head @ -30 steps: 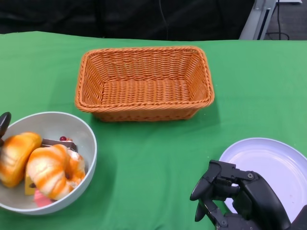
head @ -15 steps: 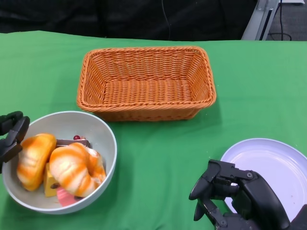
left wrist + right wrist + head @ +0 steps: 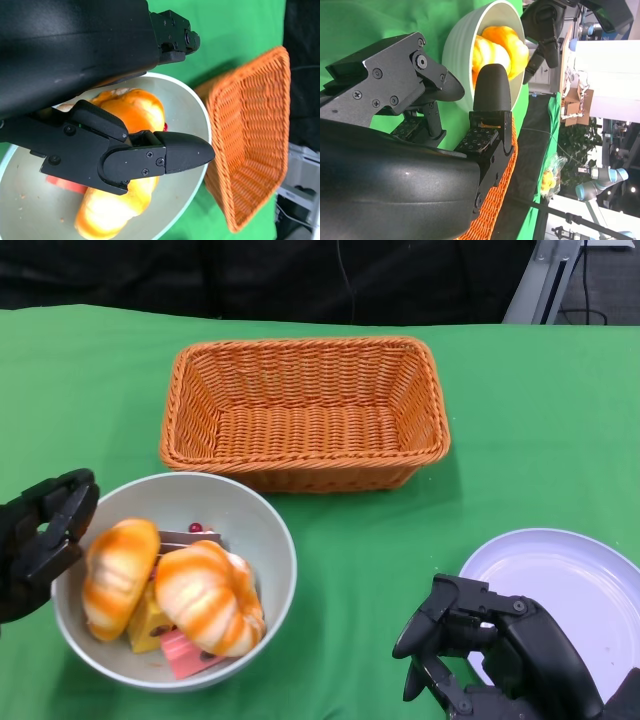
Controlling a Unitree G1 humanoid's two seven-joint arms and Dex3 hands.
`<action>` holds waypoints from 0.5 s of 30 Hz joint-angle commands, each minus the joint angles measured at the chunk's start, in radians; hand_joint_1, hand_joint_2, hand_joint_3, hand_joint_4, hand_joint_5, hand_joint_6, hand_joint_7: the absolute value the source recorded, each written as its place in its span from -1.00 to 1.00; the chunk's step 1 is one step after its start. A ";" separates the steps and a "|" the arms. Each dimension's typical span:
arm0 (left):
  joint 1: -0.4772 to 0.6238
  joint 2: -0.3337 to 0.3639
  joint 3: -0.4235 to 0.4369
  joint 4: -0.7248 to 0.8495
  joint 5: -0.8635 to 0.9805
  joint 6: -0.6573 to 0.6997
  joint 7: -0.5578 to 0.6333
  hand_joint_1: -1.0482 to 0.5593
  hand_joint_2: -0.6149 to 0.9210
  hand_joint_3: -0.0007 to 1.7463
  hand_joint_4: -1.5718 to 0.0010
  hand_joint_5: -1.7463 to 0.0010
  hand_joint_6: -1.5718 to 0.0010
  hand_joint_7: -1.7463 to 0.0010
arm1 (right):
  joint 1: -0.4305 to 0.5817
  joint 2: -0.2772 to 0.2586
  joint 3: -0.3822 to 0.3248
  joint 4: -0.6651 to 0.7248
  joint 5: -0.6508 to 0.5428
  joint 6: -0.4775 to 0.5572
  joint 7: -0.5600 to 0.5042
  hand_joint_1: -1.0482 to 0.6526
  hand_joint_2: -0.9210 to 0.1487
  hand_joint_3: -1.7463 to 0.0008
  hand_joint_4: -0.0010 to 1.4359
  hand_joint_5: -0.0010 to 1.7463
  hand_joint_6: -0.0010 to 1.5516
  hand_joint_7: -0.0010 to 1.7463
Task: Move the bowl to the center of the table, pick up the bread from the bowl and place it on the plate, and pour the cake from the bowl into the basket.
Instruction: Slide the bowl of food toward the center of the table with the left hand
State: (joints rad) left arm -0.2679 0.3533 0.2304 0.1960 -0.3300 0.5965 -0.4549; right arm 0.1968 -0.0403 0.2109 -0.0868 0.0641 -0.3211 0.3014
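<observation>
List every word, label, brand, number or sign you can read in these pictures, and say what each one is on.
None can be read.
The bowl, basket and plate carry no print.
The left hand and right hand show only screws, no markings.
The cardboard box in the right wrist view's background is too small and blurred to tell.

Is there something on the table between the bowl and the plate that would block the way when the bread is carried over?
Nothing visible lies between them. From the bowl to the plate the head view shows only bare green cloth. The right hand hangs at the plate's near edge. The basket stands further back, off that path.
</observation>
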 commanded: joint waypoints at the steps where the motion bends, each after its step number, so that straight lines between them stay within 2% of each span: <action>1: 0.038 -0.007 -0.008 -0.087 -0.017 0.029 0.013 -0.74 1.00 -0.34 1.00 1.00 1.00 1.00 | 0.003 -0.003 -0.005 0.002 0.010 -0.008 -0.002 0.22 -0.36 -0.25 0.19 0.48 0.02 0.33; 8: 0.067 -0.040 -0.032 -0.195 -0.028 0.086 0.051 -0.75 1.00 -0.35 1.00 1.00 1.00 1.00 | 0.009 -0.004 -0.002 -0.002 -0.002 -0.015 -0.007 0.22 -0.33 -0.26 0.20 0.48 0.01 0.33; 15: 0.065 -0.060 -0.040 -0.239 -0.031 0.148 0.097 -0.72 1.00 -0.35 1.00 1.00 1.00 1.00 | 0.009 -0.001 0.001 -0.005 -0.004 -0.006 -0.013 0.23 -0.35 -0.25 0.21 0.49 0.01 0.35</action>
State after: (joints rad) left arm -0.2086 0.2917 0.1945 -0.0232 -0.3565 0.7318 -0.3686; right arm 0.2002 -0.0398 0.2127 -0.0868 0.0621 -0.3240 0.2971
